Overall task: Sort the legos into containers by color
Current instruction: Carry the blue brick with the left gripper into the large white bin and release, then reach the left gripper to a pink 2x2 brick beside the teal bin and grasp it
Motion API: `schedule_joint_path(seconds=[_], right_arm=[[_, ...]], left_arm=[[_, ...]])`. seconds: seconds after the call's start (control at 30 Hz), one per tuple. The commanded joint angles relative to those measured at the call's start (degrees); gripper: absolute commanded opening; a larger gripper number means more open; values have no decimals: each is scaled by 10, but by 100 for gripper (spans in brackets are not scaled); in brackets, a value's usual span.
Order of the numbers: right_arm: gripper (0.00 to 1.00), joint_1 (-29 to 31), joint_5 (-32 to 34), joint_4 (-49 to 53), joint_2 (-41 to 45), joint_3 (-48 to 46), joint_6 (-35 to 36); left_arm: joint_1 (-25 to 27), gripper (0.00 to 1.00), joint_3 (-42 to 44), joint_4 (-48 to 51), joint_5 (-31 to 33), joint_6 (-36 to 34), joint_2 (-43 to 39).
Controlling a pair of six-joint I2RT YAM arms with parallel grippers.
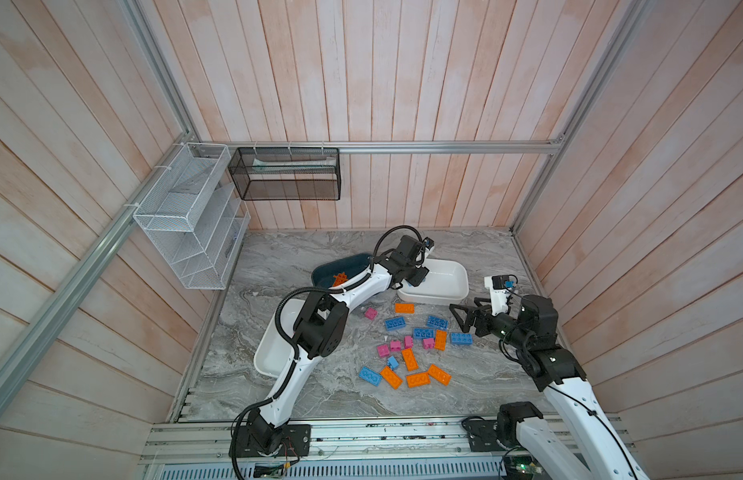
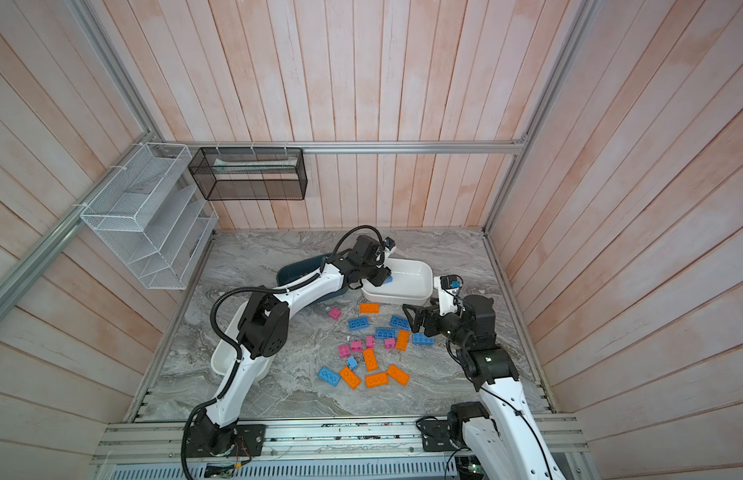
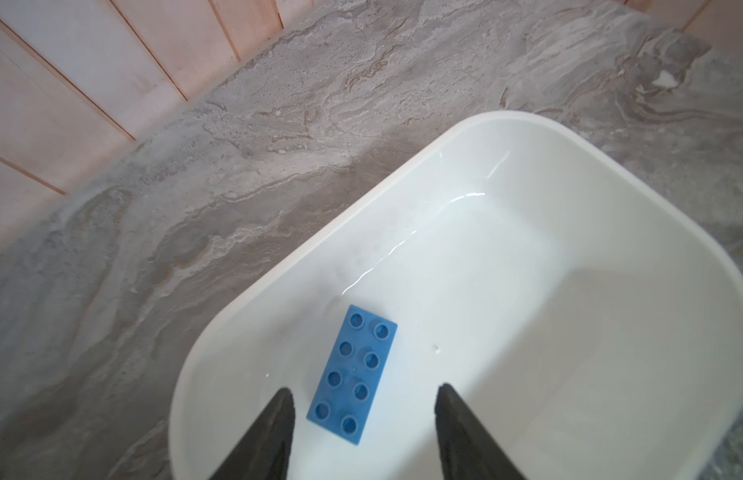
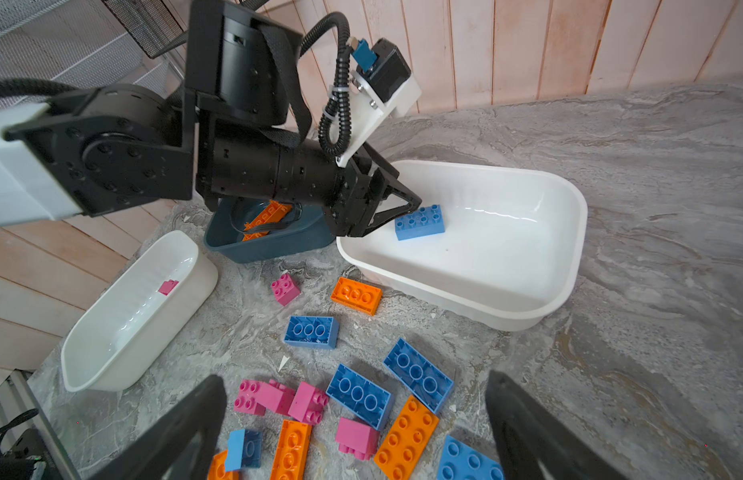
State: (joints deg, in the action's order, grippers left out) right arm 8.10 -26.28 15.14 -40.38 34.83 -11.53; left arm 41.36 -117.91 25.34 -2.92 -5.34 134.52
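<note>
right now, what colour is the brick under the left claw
Blue brick, clearest in the left wrist view.

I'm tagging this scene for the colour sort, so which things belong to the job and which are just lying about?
Job: loose orange, blue and pink studded plastic bricks; dark teal plastic tub holding orange bricks; white plastic tub holding one blue brick; second white plastic tub holding one pink brick.
Lying about: white wire-mesh rack; black wire-mesh basket.
</note>
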Motion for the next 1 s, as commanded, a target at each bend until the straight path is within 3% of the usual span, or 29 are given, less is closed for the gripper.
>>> schedule_joint_path(seconds=[0.0,0.17,0.33,0.5,0.6,0.97], right_arm=[[98,-3,-22,18,4,17,9],[98,-3,-39,19,-1,22,10],[98,-2,-48,19,-6,24,10],[98,-2,-48,24,-5,20,11],[98,-2,-50,25,-4,17,10],[98,-2,-48,17,18,-9,-3]], left_arm=[[5,64,39,50,0,36,-115],[14,74,205,64,37,78,-249],[16,74,374,51,73,157,-362],[10,74,483,44,79,169,-407],[-4,75,520,17,77,156,-404],[-38,74,498,-32,54,102,-302]])
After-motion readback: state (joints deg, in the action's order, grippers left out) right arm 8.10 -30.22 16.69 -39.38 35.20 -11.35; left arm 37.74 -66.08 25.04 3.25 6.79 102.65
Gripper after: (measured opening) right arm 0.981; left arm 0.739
